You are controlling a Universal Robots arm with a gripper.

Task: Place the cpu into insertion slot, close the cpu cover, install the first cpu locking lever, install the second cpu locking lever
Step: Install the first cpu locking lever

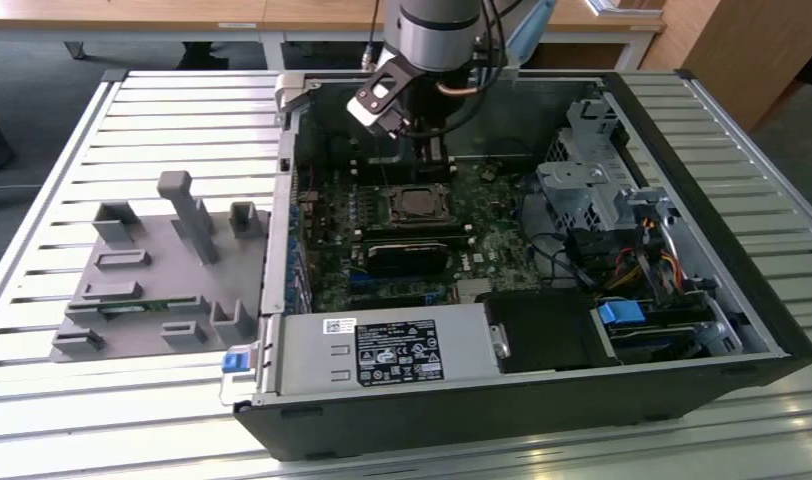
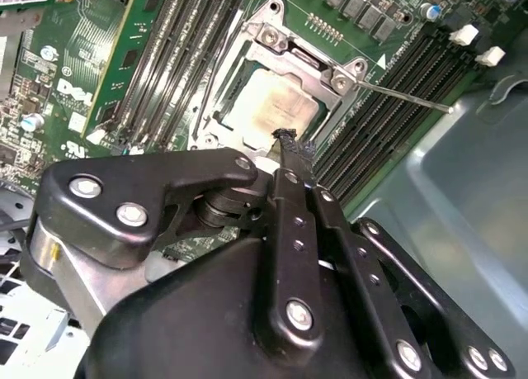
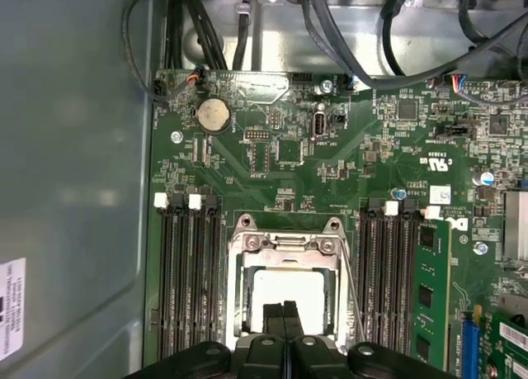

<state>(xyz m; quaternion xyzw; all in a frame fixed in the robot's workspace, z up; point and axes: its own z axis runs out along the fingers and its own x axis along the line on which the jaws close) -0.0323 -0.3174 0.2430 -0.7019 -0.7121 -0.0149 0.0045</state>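
End effector: one black two-fingered end effector (image 3: 285, 321), fingers pressed together with nothing between them, tips poised over one edge of the insertion slot.
Cpu: one small, pale silvery-beige square cpu (image 3: 289, 290), lying flat in the small square black insertion slot (image 1: 417, 204).
Cpu cover: one thin silvery metal cpu cover (image 3: 285, 245), lying over the slot, the cpu showing through its window.
Lever: one thin metal wire lever (image 2: 404, 98), jutting out from the slot's side; any second lever is hard to make out.
Hidden: the slot's edge beneath the fingertips.
Setting: one open black computer case (image 1: 726, 200) around the slot, on one slatted metal bench (image 1: 139, 110).
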